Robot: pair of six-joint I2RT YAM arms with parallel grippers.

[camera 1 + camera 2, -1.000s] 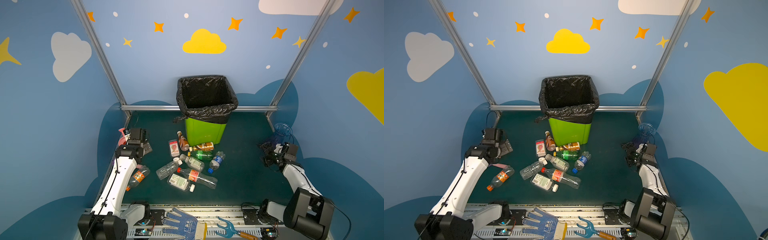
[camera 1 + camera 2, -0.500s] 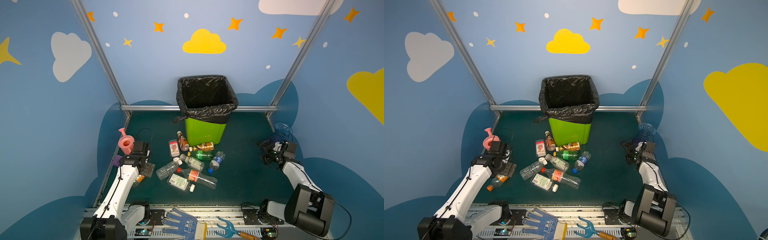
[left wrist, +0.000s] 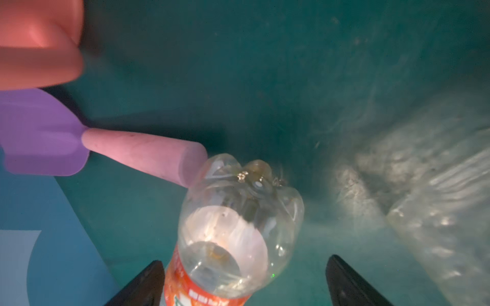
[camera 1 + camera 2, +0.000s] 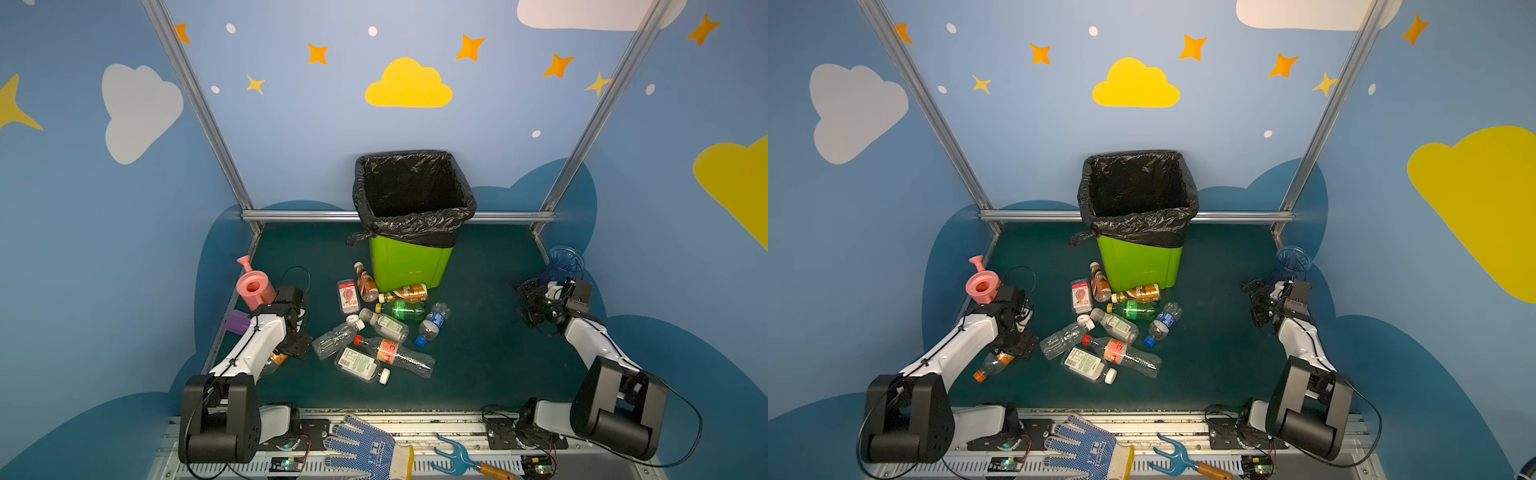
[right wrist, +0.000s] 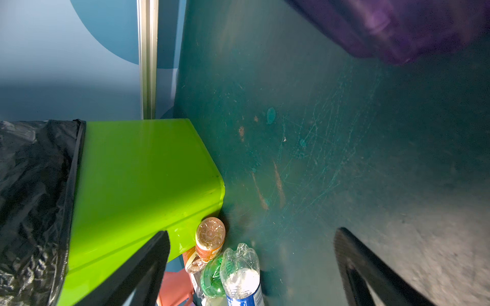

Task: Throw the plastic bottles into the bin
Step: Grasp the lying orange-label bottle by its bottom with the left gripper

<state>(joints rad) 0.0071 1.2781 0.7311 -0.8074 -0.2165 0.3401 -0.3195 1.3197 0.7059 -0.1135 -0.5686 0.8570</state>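
Left gripper (image 3: 244, 261) jaws spread, straddling the clear plastic bottle with orange label (image 3: 233, 233) lying near the mat's left edge; one jaw maybe touching; centre first, pinch the label band; pink-handled purple spade (image 3: 143, 153) abuts its base; lift straight to lime-green black-bagged bin (image 4: 409, 266); right gripper (image 5: 253, 231) spread, empty.

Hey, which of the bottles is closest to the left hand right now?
The clear one with the orange cap and label, lying alone between the left hand's fingers; the other bottles are piled in front of the bin.
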